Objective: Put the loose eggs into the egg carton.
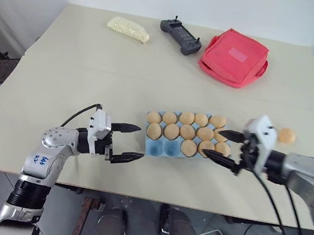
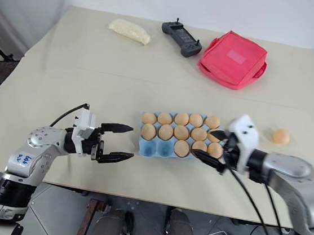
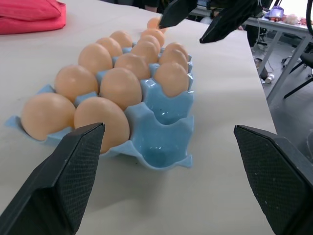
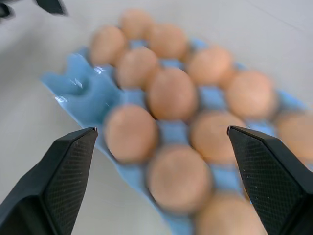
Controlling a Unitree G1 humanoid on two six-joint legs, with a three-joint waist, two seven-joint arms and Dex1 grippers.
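Note:
The light blue egg carton (image 1: 162, 148) lies near the table's front edge with several tan-orange eggs (image 1: 187, 132) in its cups. Two cups in its front row, at the left end, are empty (image 3: 159, 105). Two loose eggs rest on the table to the right of the carton. My left gripper (image 1: 141, 143) hovers open just left of the carton, pointing at it, with nothing between its fingers. At the carton's right end my right gripper (image 1: 213, 142) is also open and empty, its fingers (image 4: 63, 171) spread over the eggs there.
At the back of the table lie a red padded bag (image 1: 235, 57), a black controller (image 1: 180, 36) and a pale yellow pouch (image 1: 128, 28). The table's front edge (image 1: 153, 199) runs just below both grippers.

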